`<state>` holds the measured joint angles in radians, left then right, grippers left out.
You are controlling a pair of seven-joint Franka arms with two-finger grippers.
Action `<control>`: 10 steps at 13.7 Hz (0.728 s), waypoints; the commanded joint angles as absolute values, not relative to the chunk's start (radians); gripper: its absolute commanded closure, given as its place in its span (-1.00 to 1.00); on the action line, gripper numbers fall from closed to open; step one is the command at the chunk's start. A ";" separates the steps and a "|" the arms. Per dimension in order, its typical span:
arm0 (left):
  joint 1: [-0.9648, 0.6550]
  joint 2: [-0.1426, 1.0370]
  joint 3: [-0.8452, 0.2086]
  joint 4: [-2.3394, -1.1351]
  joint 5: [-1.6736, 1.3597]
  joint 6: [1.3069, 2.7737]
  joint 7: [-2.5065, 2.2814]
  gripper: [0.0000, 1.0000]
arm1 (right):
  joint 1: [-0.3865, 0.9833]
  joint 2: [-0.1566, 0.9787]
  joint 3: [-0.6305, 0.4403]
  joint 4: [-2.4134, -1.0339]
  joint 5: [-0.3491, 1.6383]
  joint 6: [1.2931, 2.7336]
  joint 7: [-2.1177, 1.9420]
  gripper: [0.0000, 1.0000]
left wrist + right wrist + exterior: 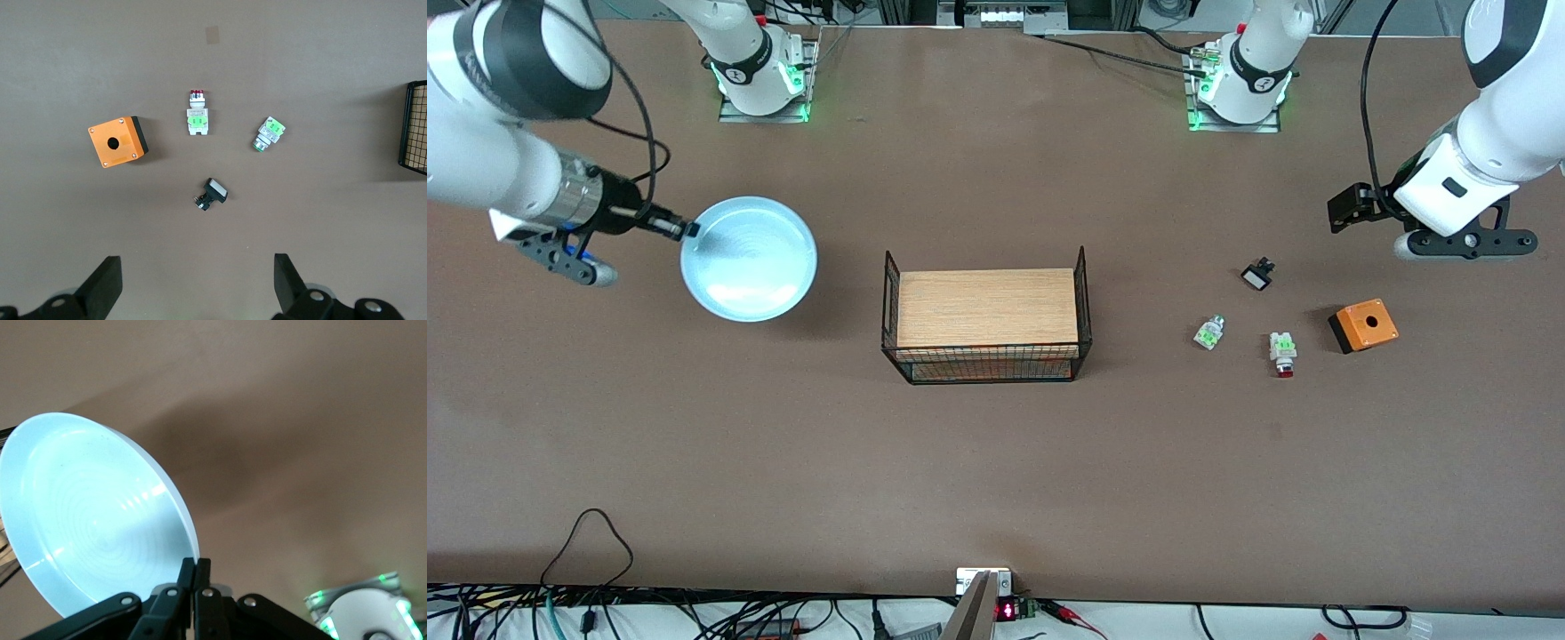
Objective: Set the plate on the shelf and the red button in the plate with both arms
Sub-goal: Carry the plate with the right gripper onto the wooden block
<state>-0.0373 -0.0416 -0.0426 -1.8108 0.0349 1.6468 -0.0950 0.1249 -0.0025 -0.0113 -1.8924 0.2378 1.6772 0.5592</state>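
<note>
A brown table (996, 462) carries a wire basket (987, 316) with a wooden board at its middle. Toward the right arm's end, the right gripper (690, 229) has its jaws closed on the rim of the plate (749, 259), which it holds up and tilted above the table. Toward the left arm's end, the left gripper (1463, 242) hovers with jaws wide apart and empty; the red button (1283, 353) lies on the table between a white-green piece (1209, 332) and an orange box (1362, 325), with a black-and-white piece (1257, 275) farther from the camera.
</note>
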 commanded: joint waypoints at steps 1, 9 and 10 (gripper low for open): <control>-0.035 -0.028 -0.043 -1.781 0.048 1.628 -0.083 -1.00 | 0.144 -0.017 0.079 -1.821 0.282 1.647 0.781 1.00; -0.035 -0.028 -0.043 -1.781 0.049 1.626 -0.083 -1.00 | 0.213 0.017 0.291 -1.743 0.325 1.765 1.348 1.00; -0.035 -0.028 -0.043 -1.781 0.049 1.626 -0.083 -1.00 | 0.238 0.034 0.291 -1.746 0.321 1.793 1.391 1.00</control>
<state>-0.0371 -0.0416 -0.0424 -1.8101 0.0349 1.6468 -0.0950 0.2033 -0.0087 0.2902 -1.7626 0.3105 1.7500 1.2993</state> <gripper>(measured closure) 0.000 0.969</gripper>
